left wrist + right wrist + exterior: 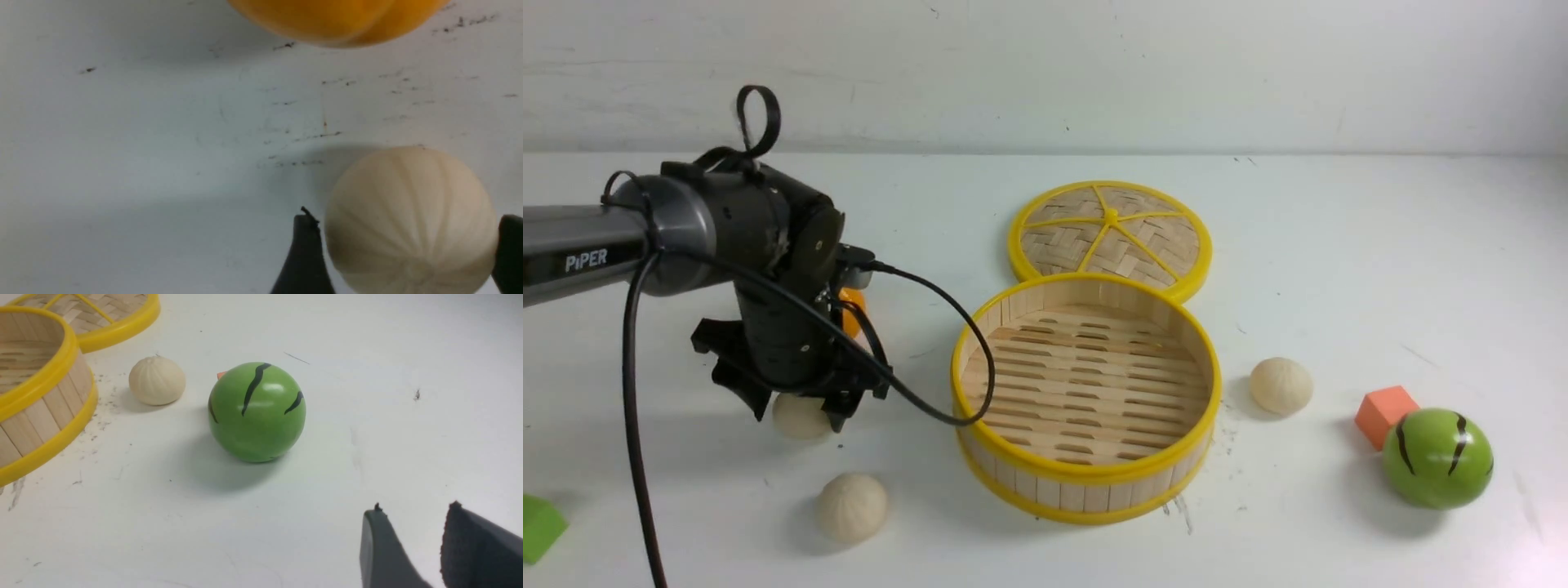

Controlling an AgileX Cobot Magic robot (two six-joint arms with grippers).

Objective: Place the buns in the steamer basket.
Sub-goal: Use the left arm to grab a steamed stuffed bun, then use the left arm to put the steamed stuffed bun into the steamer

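Basket empty, left jaws straddling a bun.
Steamer basket [1094,472]: round bamboo, slatted floor, yellow rims. Cream pleated buns all outside it: one [800,416] left of basket in left gripper [408,220], one [852,507] front-left, one [1281,385] just right. Left arm [678,229] reaches in from basket's left, gripper pitched down at table; jaws wide, thin gap at one finger. Right gripper [415,507]: jaws parted, nothing between. Lid [1111,216] against basket's far rim; one bun between basket and green ball [1437,459].
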